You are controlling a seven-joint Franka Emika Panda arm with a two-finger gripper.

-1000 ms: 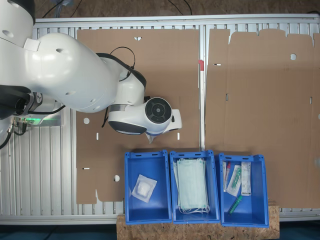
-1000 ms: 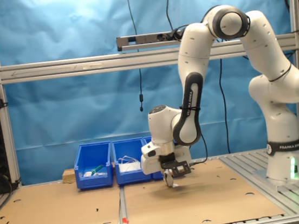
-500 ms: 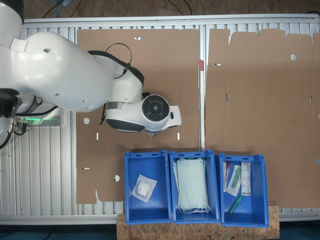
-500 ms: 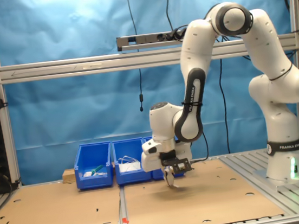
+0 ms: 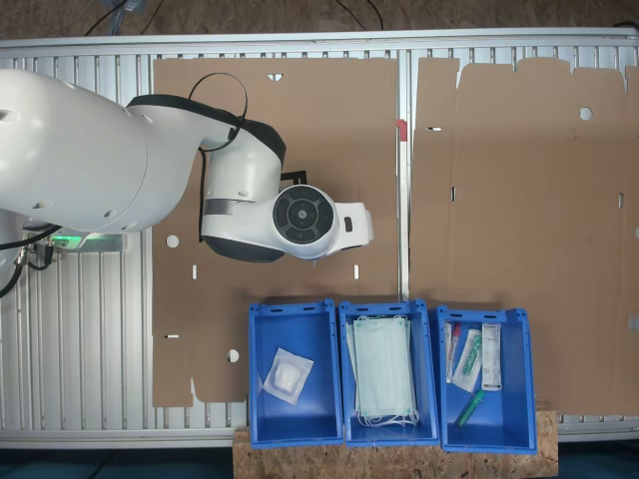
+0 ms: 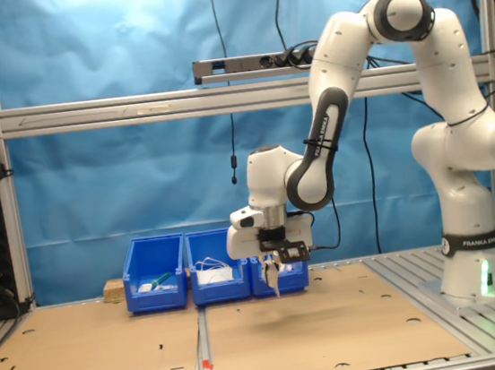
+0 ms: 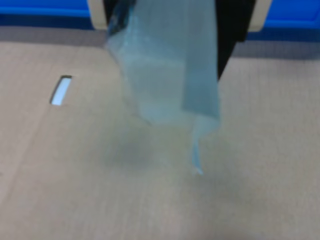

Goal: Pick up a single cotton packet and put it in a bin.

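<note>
I have a small, flat, pale paper cotton packet (image 7: 165, 70) pinched between my fingers, and it hangs limp below my gripper (image 6: 274, 270), clear of the brown cardboard sheet (image 7: 150, 200) on the table. In the wrist view the packet is blurred and looks bluish and slightly see-through, so I cannot read its face or say exactly how much of its edge sits between the pads. In the second exterior view it shows as a small pale tab dangling under my fingertips.

I judge it to be very light and soft: it droops and folds under its own weight, with one corner trailing down to a thin point. It will flutter if I swing fast, and a grip on a thin edge could let it slide. A hold nearer its middle, across the flat faces, would be safer.

The blue rectangular plastic crate (image 5: 292, 371) that already holds a clear-fronted white pad packet (image 5: 287, 376) stands nearest to me, beside the crate of pale green face masks (image 5: 384, 367).
</note>
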